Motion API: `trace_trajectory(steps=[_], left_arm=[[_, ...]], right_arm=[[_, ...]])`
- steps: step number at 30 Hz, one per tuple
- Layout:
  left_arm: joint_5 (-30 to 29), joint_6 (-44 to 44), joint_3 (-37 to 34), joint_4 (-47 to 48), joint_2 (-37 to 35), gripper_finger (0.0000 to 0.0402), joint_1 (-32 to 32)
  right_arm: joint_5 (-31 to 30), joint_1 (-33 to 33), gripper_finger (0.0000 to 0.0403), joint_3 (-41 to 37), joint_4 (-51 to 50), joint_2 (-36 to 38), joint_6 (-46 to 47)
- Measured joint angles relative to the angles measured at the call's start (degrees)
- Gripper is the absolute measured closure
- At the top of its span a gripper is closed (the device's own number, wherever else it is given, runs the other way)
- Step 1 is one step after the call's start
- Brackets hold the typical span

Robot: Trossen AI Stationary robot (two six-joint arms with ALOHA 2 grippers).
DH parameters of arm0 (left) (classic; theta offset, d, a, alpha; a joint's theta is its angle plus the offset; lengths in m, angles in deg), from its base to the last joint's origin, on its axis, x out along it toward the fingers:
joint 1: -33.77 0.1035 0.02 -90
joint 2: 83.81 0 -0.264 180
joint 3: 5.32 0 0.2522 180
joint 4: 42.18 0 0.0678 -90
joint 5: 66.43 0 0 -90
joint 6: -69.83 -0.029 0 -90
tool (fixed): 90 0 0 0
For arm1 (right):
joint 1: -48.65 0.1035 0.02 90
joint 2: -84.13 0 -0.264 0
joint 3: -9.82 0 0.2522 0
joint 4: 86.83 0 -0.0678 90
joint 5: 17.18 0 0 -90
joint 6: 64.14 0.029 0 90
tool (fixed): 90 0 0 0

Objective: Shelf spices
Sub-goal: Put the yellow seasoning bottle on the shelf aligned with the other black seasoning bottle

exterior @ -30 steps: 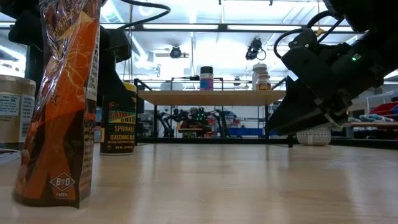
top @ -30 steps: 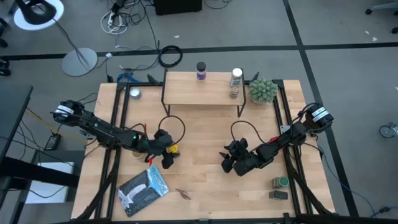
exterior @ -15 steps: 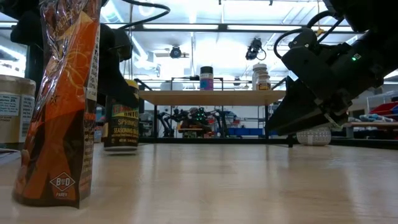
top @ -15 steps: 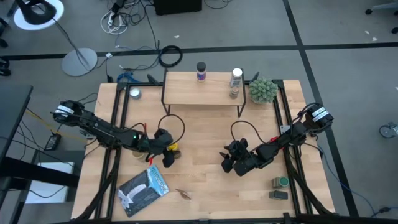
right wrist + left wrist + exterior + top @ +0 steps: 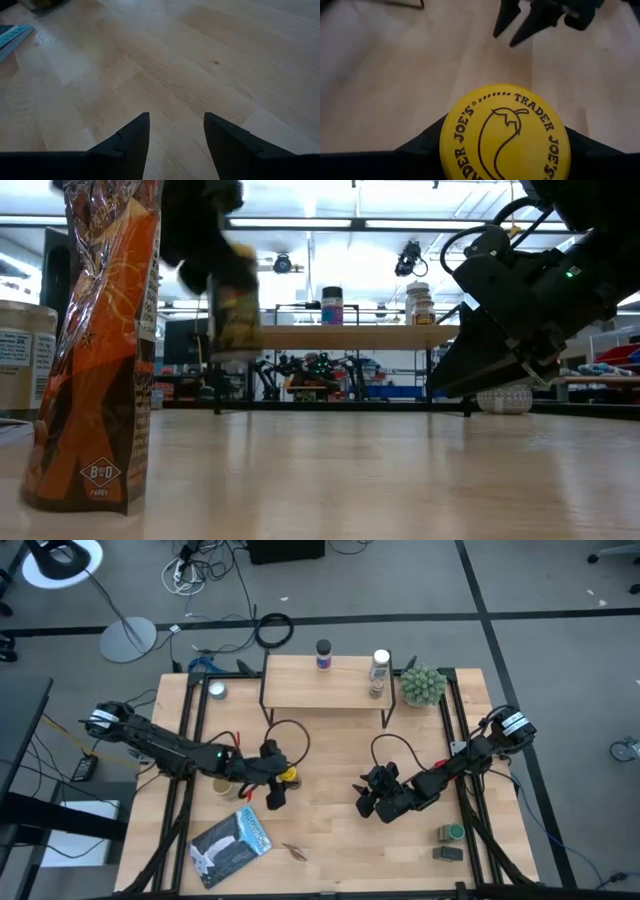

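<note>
My left gripper [image 5: 278, 783] is shut on a yellow-lidded spice jar [image 5: 505, 132] and holds it above the middle-left of the table; in the low view the jar [image 5: 235, 305] hangs about level with the shelf board. The shelf [image 5: 325, 690] stands at the far middle, with a purple-labelled jar [image 5: 323, 653] and a white-capped bottle [image 5: 379, 670] on it. My right gripper [image 5: 175, 120] waits open, low over bare wood at the middle-right, with nothing between its fingers. My left gripper pinches the jar between its two fingers, one on each side just under the yellow lid's rim [image 5: 442, 150]. The fingers [image 5: 422, 147] slant down at it from the table's left. The jar is lifted clear of the table, lid up and nearly upright.
A blue-white packet [image 5: 232, 845] lies near the front left, with an orange bag [image 5: 100, 350] and a labelled jar [image 5: 25, 360] close to the low camera. A silver tin [image 5: 217, 690] sits at the far left. A potted plant [image 5: 423, 685] stands beside the shelf, and two tins [image 5: 452, 833] sit at the near right.
My left gripper has risen and gone a little toward the table's right, rolling somewhat. The yellow-lidded jar, which stood on the table a second ago, has come up with it and now hangs clear of the wood. My right arm has kept still.
</note>
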Motion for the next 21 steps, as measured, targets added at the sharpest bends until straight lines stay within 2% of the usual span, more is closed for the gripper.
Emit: trace_trajectory(steps=[5,9,16,21], left_arm=[[-0.1,-9.8,9.4,7.3,0.0,0.0175,3.6],[3.4,-17.3,14.4,8.7,0.0,0.0176,8.1],[20.4,-24.1,16.2,9.0,0.0,0.0176,21.6],[29.8,-28.5,16.9,7.0,0.0,0.0176,31.5]], right_arm=[[0.0,0.0,0.0215,0.0,0.0,0.0,0.0],[0.0,0.0,0.0215,0.0,0.0,0.0,0.0],[0.0,0.0,0.0215,0.0,0.0,0.0,-0.3],[0.0,0.0,0.0215,0.0,-0.1,0.0,-0.5]])
